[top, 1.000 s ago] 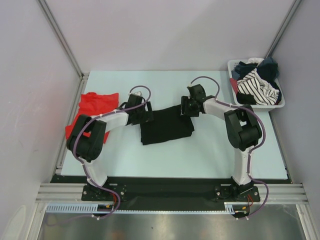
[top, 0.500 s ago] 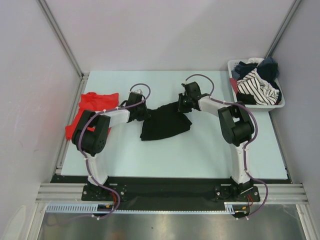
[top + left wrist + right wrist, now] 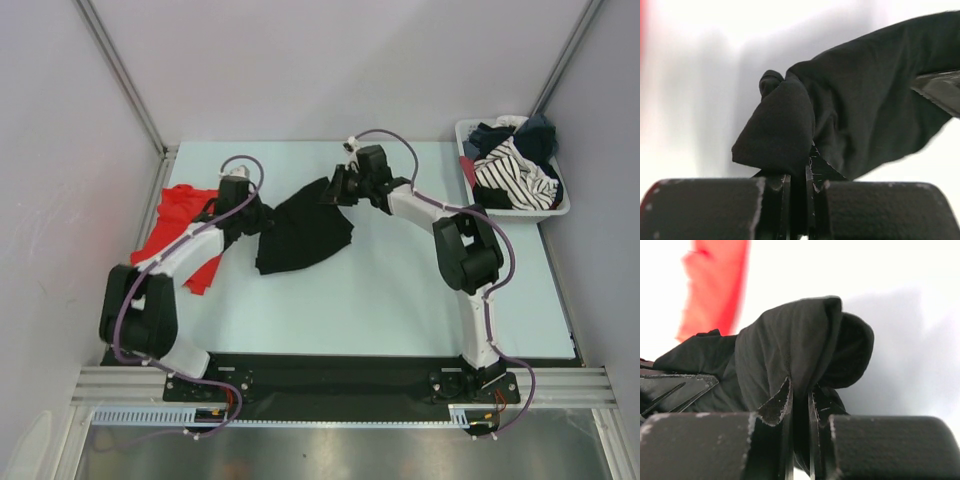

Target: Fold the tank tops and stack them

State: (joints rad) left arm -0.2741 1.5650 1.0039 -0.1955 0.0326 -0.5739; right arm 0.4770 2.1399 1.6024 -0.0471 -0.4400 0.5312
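Where the overhead view looks down on the pale, smooth bench (image 3: 400, 290), the black tank top (image 3: 300, 232) sits left of centre. It is bunched into a slanting, rumpled diamond of thin, matte cloth. Left gripper (image 3: 258, 220) pinches its left edge. Right gripper (image 3: 330, 190) pinches its far upper corner, where the cloth draws up to a point. Red tank top (image 3: 178, 215) lies crumpled near the bench's left edge, partly under the left arm and just beside the black one; whether the two touch cannot be told. White plastic basket (image 3: 562, 207), rectangular, stands at the far right corner, heaped with mixed cloth, a striped piece on top.

Left wrist view: two dark, grainy fingers clenched with only a thin slit between them, a fold of black fabric nipped in it. The fabric rises as a soft rounded lobe, then spreads right in loose creases over a bright, blurred surface.

Right wrist view: fingers likewise clamped on black fabric, a ragged edge poking from the slit. The cloth drapes over in a hood-shaped fold, finely woven. A red blur shows at upper left, out of focus.
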